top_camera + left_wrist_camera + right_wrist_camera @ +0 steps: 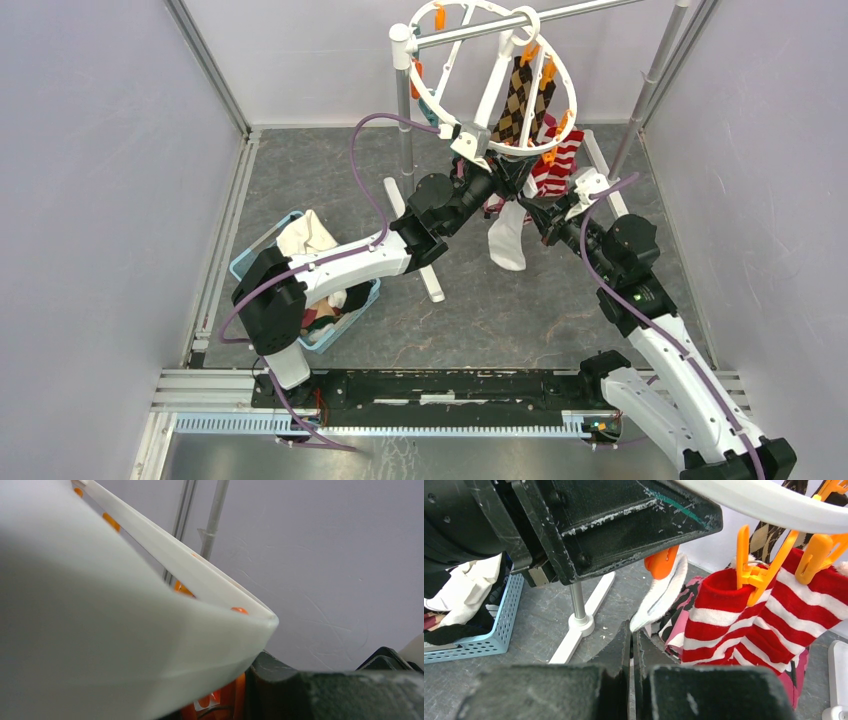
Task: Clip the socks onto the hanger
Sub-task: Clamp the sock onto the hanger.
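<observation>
**Operator:** How do my jaws stand?

**Spotter:** Your left gripper [500, 170] is clamped on an orange clothespin [661, 562] at the near rim of the hanger [573, 100]. Your right gripper [631, 647] is pressed tight on a sock's edge. Its tips sit at the edge of the white sock [508, 240] hanging at that pin.

**Operator:** What room have you got for me?

**Spotter:** Little under the ring, where your two grippers are close together. The striped socks [557, 165] hang pinned just right of your right fingers, with a camouflage cloth [674, 625] beside them. The argyle socks [517, 100] hang farther back, across the ring.

**Operator:** And around that?

**Spotter:** The hanger hooks on the silver rail [570, 14] at the far middle. The rail's pole [404, 120] stands just left of your left wrist, and its white foot [430, 275] runs toward you. Bare grey floor shows between that foot and your right arm. A blue basket [262, 245] of cloth sits near left, under your left elbow.
</observation>
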Robot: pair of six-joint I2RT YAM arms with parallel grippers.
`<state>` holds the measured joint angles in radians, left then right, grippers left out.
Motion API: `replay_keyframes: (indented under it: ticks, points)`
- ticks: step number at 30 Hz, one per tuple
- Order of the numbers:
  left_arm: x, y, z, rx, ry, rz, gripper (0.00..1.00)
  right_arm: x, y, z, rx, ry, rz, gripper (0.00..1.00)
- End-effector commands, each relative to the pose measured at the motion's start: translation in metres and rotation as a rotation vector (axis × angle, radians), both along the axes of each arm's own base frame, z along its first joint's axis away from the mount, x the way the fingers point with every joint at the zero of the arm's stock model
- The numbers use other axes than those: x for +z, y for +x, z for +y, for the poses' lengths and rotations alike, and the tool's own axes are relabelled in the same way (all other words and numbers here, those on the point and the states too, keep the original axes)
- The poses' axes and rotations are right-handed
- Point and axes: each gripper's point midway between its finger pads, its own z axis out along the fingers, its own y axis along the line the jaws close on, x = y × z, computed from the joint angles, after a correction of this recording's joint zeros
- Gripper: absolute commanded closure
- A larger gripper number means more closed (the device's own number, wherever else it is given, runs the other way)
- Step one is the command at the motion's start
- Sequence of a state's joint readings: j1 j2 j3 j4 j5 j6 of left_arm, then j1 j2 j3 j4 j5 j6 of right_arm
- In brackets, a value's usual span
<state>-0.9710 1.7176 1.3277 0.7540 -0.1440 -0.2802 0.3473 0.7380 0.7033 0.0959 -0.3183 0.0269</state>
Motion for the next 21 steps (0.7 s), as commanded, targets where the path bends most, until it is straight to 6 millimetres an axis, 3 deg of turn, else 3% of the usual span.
replay_keyframes:
  ticks: [1, 13, 21]
  points:
    - [0.029, 0.004, 0.012, 0.039, -0.090, 0.012, 0.98, 0.034, 0.000, 0.000, -0.007, 0.020, -0.082, 1.00]
    - [0.034, 0.006, 0.016, 0.056, -0.110, 0.018, 0.98, 0.022, -0.004, 0.016, 0.034, -0.031, -0.066, 1.00]
    - [0.033, 0.004, 0.018, 0.057, -0.108, 0.019, 0.98, 0.031, 0.001, 0.003, -0.053, -0.031, -0.076, 1.00]
